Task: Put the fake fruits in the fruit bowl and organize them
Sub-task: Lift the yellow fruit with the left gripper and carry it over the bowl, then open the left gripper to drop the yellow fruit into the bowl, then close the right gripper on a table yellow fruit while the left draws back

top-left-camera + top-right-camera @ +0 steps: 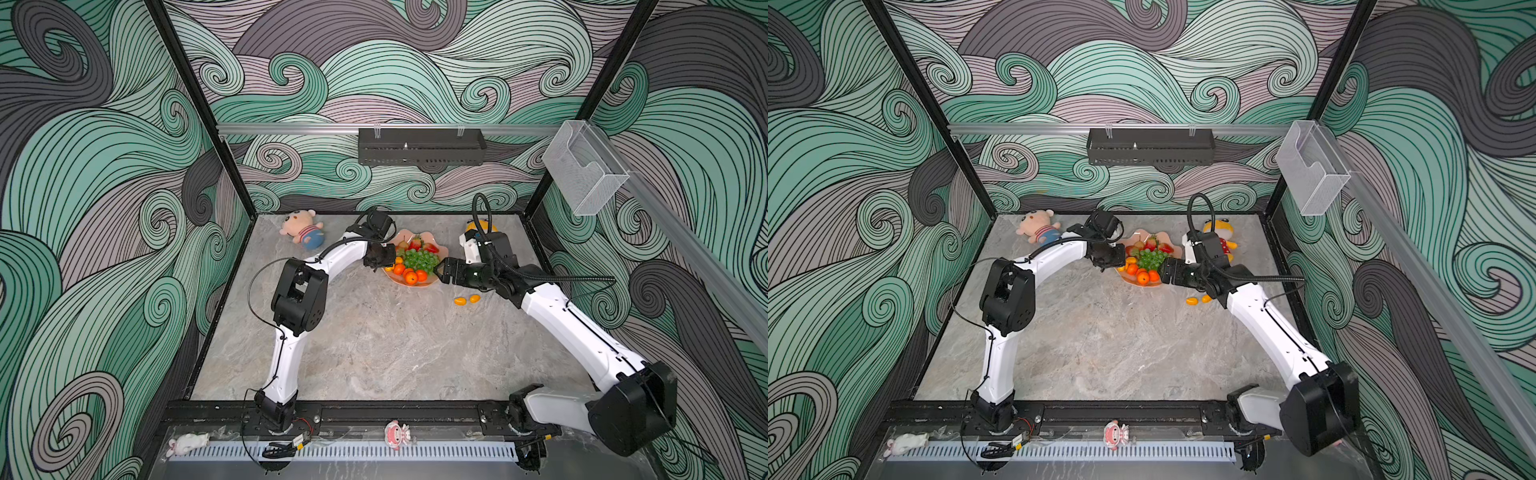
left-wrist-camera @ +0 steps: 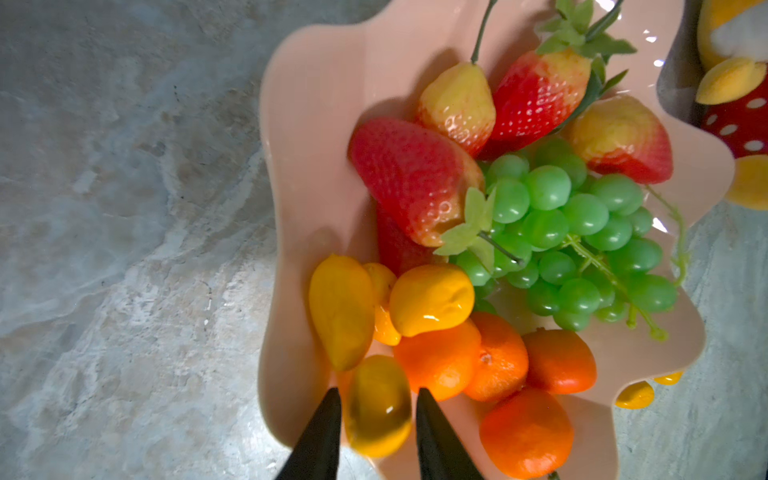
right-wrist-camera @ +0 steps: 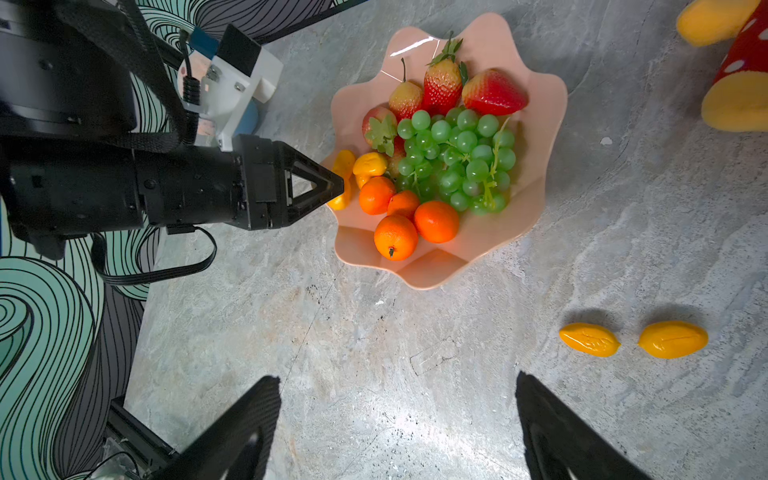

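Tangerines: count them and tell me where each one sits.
4, all in the fruit bowl at its near edge beside the grapes. More could hide underneath.

Swirl-patterned walls (image 1: 395, 70), grey marble tabletop (image 1: 374, 340)

Kumquat (image 2: 378, 407) between jaws, over bowl (image 2: 316, 124)

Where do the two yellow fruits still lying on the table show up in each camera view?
Top views: the two loose yellow fruits lie on the table, near side of the fruit bowl, beside the right arm.
Left wrist: just past the bowl's edge.
Right wrist: side by side on bare table, apart from the bowl.
Shared landmark: the green grape bunch.
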